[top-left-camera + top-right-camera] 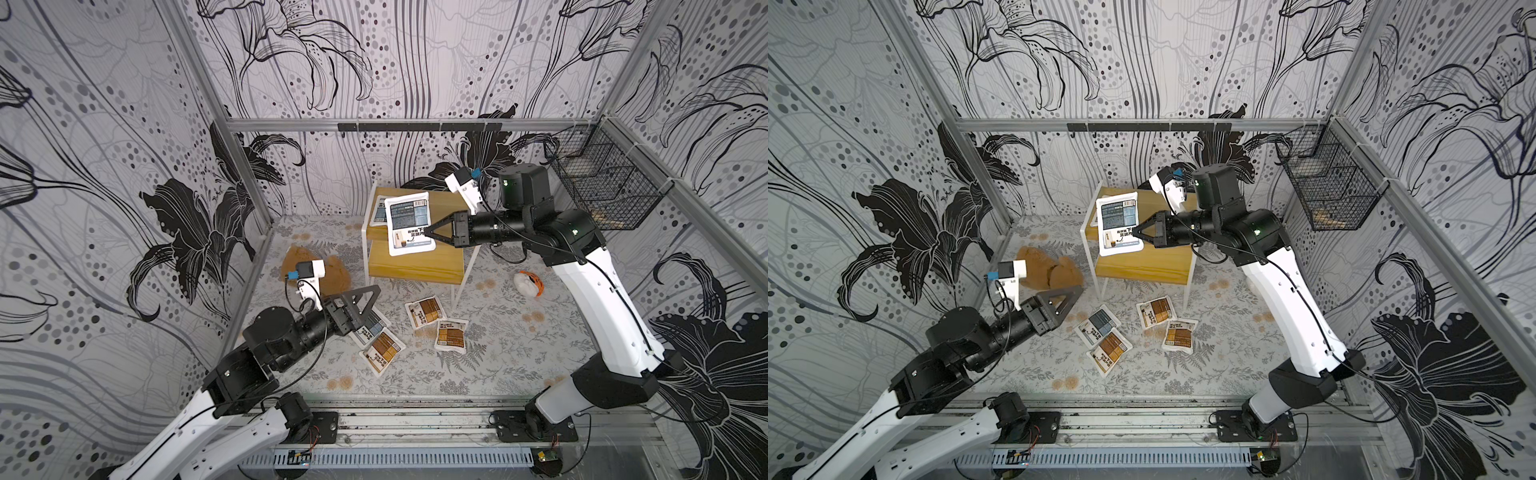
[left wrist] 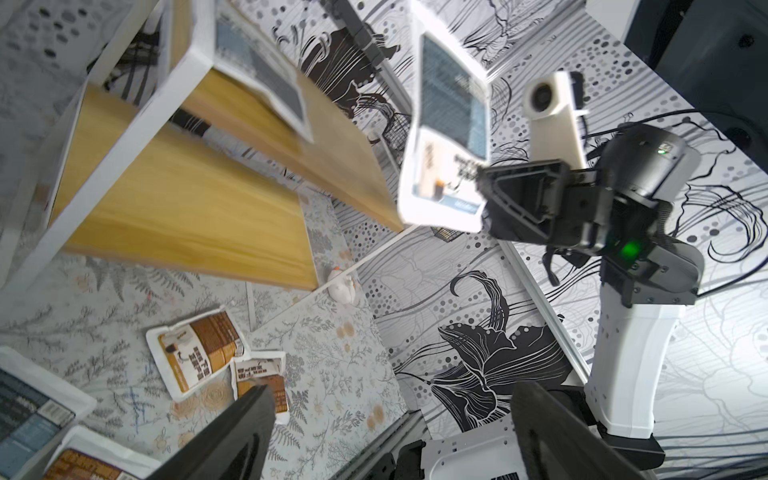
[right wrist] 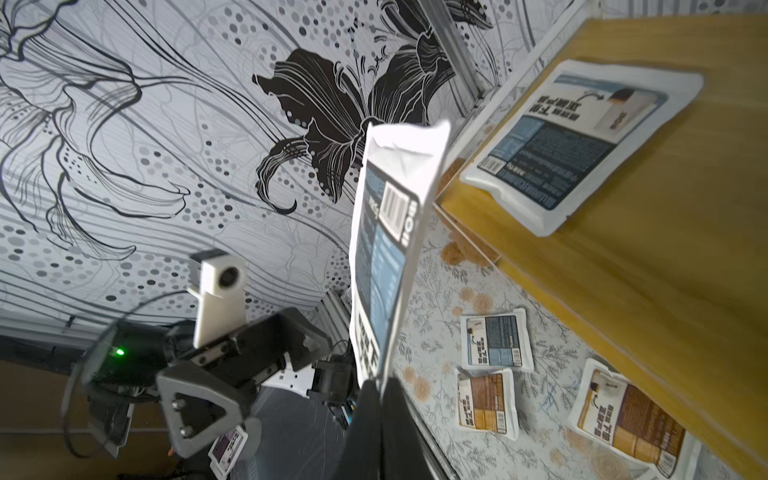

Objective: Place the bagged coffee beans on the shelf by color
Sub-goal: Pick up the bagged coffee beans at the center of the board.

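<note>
Step in hand: I judge I am bringing a second blue-grey bag of coffee beans to the shelf (image 1: pixel 415 268), where blue-grey is being collected on the upper board (image 1: pixel 446 198).
Right tool (image 1: pixel 432 232): clamped shut on one edge of the carried pouch (image 1: pixel 409 222).
Carried pouch: in the air by the shelf's upper board, clear of the wood and tilted, with its printed face up in both top views.
Shelved pouch (image 1: pixel 379 210): lies flat on the upper board at the end of the shelf farther from my right arm, just beside the carried pouch.
Next move: I think the carried pouch needs bringing down in front of the shelf, for my left tool to take hold of it before my right lets go.
Left tool (image 1: pixel 370 297): jaws wide apart and empty, hovering in front of the shelf over the loose blue-grey pouch (image 1: pixel 1098 326).
Left on the worktop (image 1: pixel 519 365): that pouch and three brown-orange pouches (image 1: pixel 424 311), all flat in front of the shelf; the lower board is bare.
</note>
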`<action>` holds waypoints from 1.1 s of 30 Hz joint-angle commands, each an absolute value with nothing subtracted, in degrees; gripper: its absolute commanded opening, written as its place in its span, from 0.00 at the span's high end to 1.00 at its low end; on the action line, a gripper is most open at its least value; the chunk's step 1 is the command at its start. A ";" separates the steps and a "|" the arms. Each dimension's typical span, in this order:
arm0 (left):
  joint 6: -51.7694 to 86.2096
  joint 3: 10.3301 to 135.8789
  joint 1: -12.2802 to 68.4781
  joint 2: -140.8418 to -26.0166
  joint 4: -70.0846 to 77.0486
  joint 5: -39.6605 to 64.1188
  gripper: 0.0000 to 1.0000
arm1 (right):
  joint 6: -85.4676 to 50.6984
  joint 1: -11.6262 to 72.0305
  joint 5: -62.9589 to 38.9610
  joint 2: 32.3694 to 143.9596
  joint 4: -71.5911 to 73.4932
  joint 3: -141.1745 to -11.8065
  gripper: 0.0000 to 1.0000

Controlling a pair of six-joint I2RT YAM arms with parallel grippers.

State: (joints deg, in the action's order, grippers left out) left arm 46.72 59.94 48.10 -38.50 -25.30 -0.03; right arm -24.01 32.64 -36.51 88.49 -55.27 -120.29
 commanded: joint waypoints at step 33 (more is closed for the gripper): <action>12.61 104.90 35.32 -74.12 -58.01 25.32 0.15 | -10.51 43.54 -43.64 78.79 -57.39 -103.03 1.00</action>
